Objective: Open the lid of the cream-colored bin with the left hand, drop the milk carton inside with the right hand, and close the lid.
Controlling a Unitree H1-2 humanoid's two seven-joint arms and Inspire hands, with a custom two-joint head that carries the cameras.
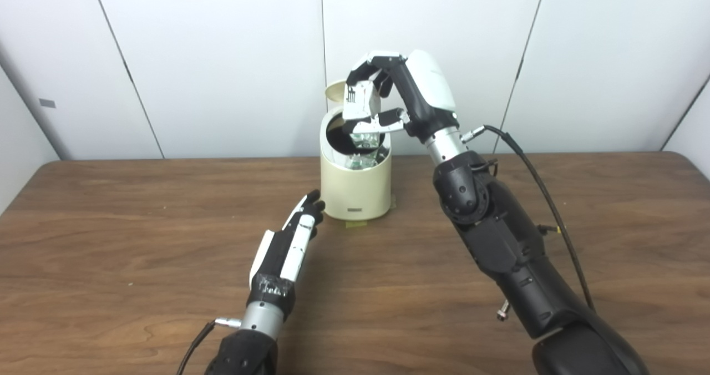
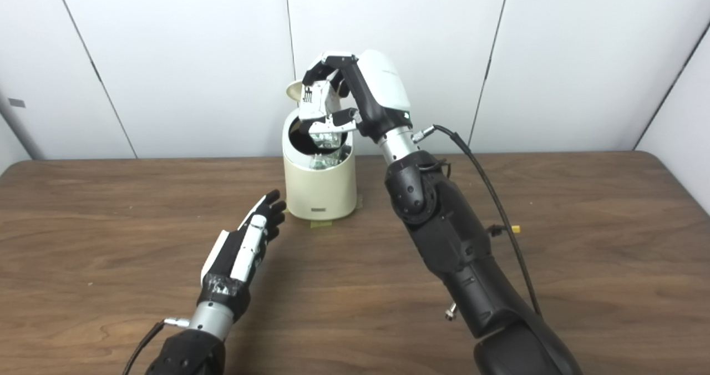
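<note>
Cream bin (image 1: 355, 189): centre frame, lid (image 1: 334, 91) up.
Carton (image 1: 355, 102): clamped in my right hand (image 1: 373, 104) above the opening.
Left hand (image 1: 288, 242): fingers extended, empty, below the bin.
Risk: I judge the unheld lid could drop, or the carton snag the rim.

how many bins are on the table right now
1. A cream-colored cylindrical bin stands at the table's far middle, lid up. The right hand hangs over its opening; the left hand lies in front of it. The right hand and carton partly hide the bin's lid and opening.
</note>
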